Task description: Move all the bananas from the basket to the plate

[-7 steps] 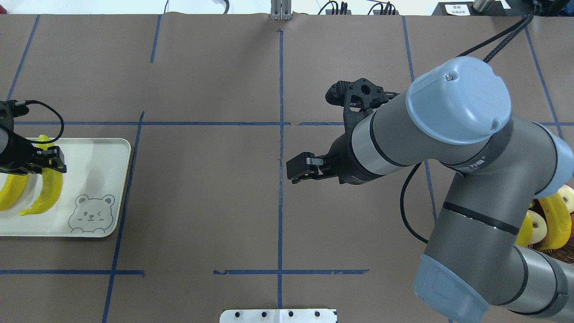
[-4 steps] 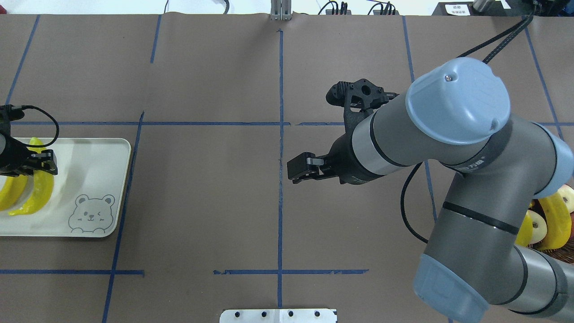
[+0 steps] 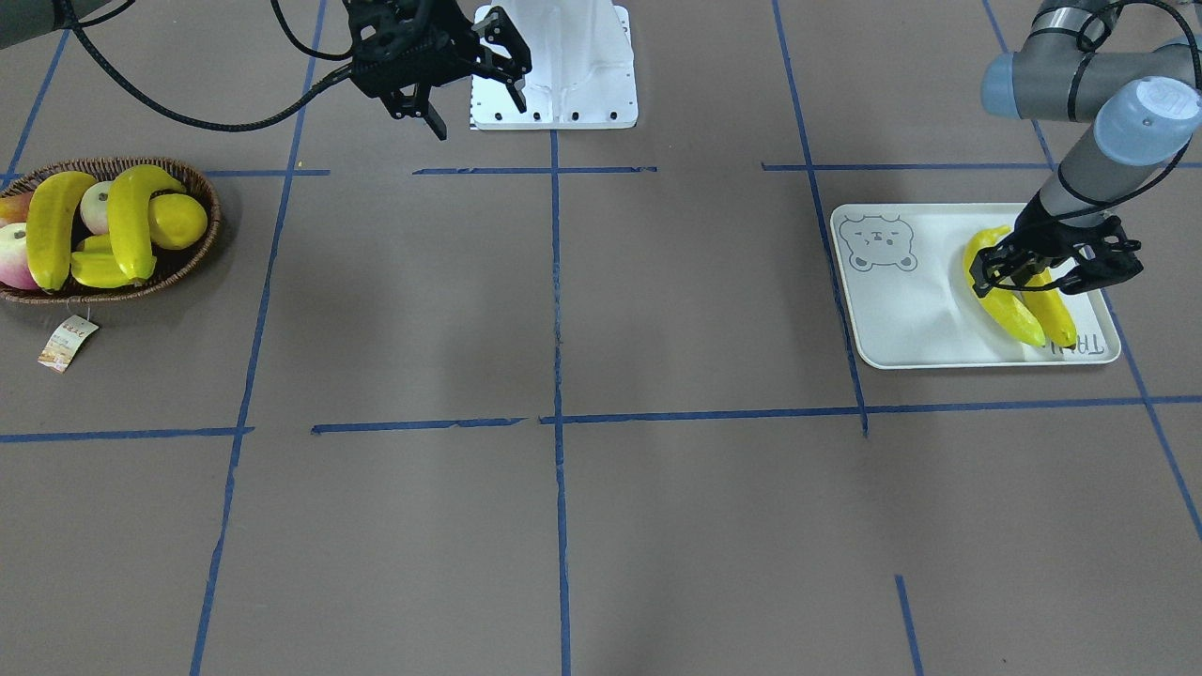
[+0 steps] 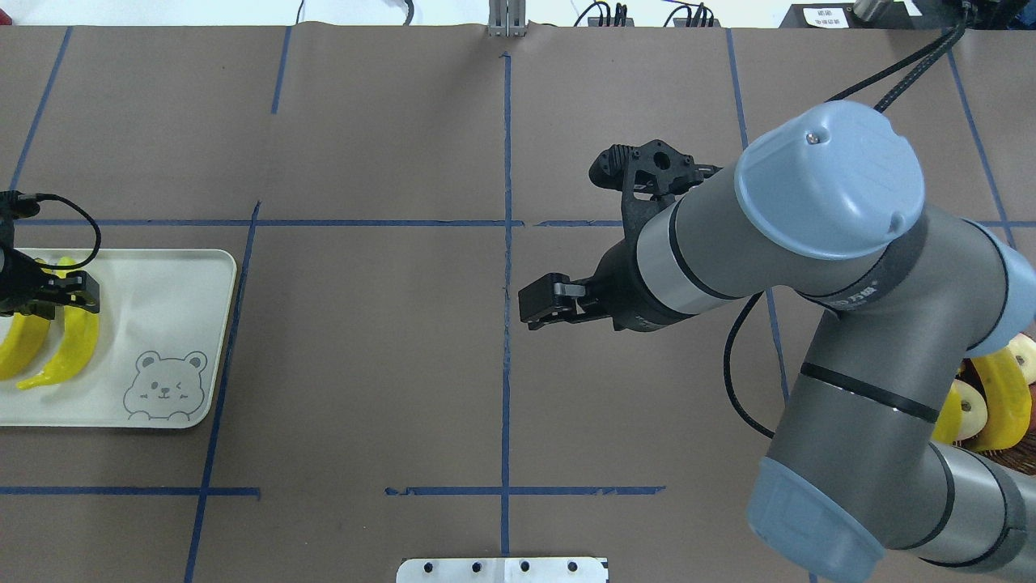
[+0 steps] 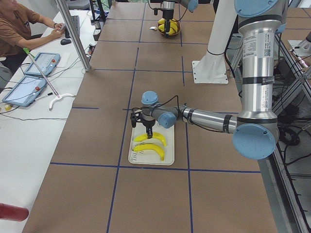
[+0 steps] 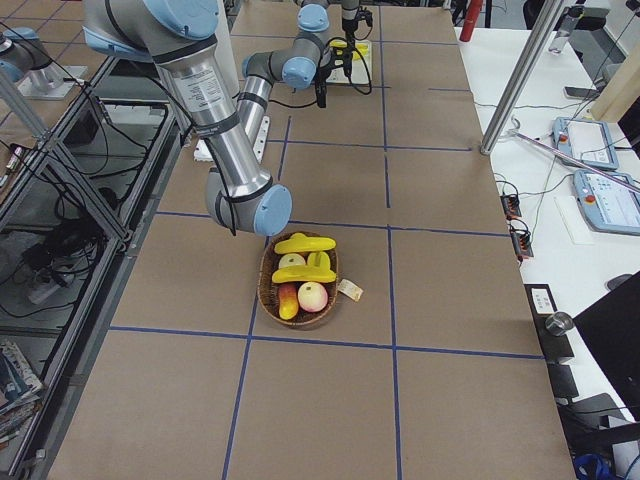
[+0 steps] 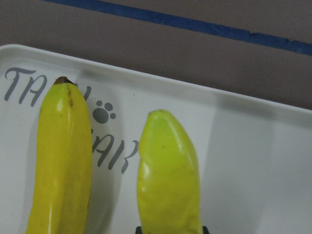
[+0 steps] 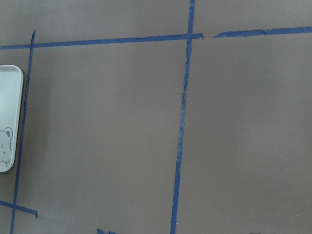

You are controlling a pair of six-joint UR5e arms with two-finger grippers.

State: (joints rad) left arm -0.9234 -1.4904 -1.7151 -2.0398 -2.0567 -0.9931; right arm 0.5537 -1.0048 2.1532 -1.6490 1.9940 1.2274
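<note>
The plate [image 3: 901,310] lies at my left end of the table and shows in the overhead view [image 4: 162,300]. My left gripper [image 3: 1025,274] is low over it, opening to let go of a yellow banana [image 3: 1000,299] that rests on the plate. A second banana [image 3: 1054,317] lies beside it. The left wrist view shows the first banana [image 7: 168,180] and the other one [image 7: 61,156] over the grey lettering. Two more bananas [image 3: 47,230] [image 3: 131,221] lie in the wicker basket [image 3: 122,162]. My right gripper [image 3: 479,111] is open and empty, high over the table's middle.
The basket also holds a lemon [image 3: 180,221], a starfruit [image 3: 94,270] and apples [image 3: 7,255]; a paper tag [image 3: 66,343] hangs from it. The white robot base [image 3: 563,66] stands at the near edge. An operator [image 5: 19,26] sits beyond the table.
My left gripper has carried the banana further left in the overhead view, next to the banana lying on the plate. The right arm has not moved.
</note>
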